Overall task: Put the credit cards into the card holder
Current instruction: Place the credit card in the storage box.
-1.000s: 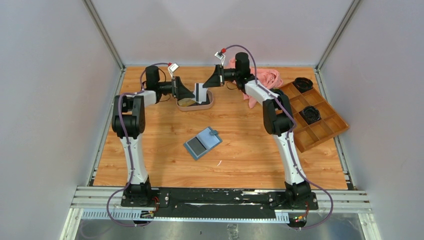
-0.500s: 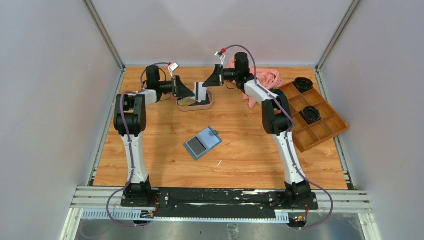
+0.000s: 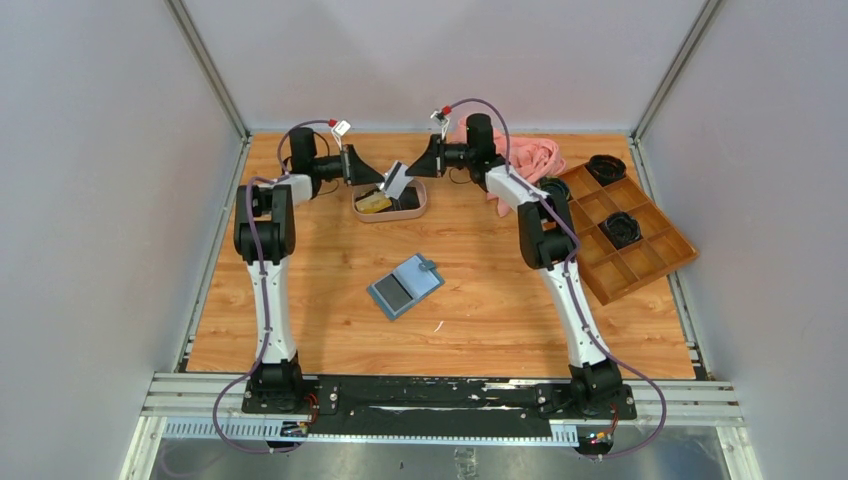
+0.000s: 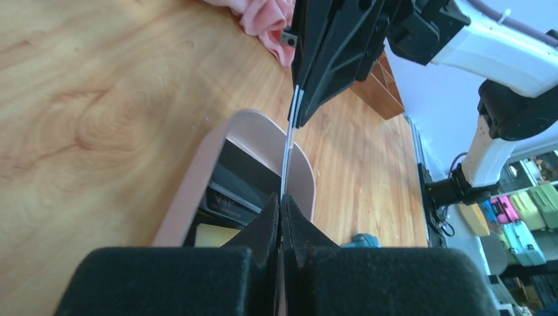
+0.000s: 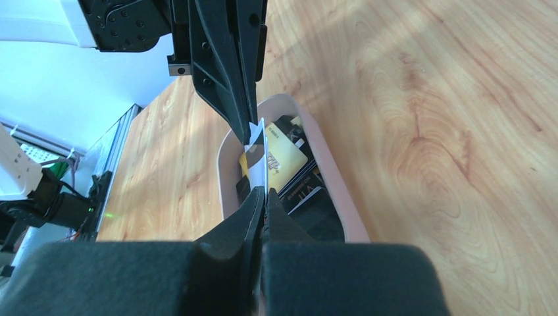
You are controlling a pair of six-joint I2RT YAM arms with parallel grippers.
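Two grippers are sharing one white-grey card (image 3: pixel 396 180) just above the oval tray (image 3: pixel 421 207). The left gripper (image 3: pixel 386 181) is clamping one end and the right gripper (image 3: pixel 407 173) the opposite end. Both pairs of jaws are pressing flat on the plastic, with no gap showing in either wrist view.

The card is being held roughly flat over the tray's middle, clear of its rim. Below it, a gold-tan card (image 5: pixel 283 161) and black cards (image 5: pixel 309 205) are lying loose inside the tray.

The card is probably handling as light, stiff but springy, and slick on its faces. Pinching the flat faces near one short end seems best, as it leaves most of the length free to slide into a pocket. With both ends clamped, any pull between the arms is likely bowing it or letting it slip.

The card holder (image 3: pixel 405 286) is lying open, well apart from the tray on the side towards the arm bases. Only bare table (image 3: pixel 480 290) is lying between them. The pink cloth (image 3: pixel 530 156) and the wooden box (image 3: pixel 655 262) are sitting off the tray's right side, away from that path. The tray's low rim is the only edge to be clearing.
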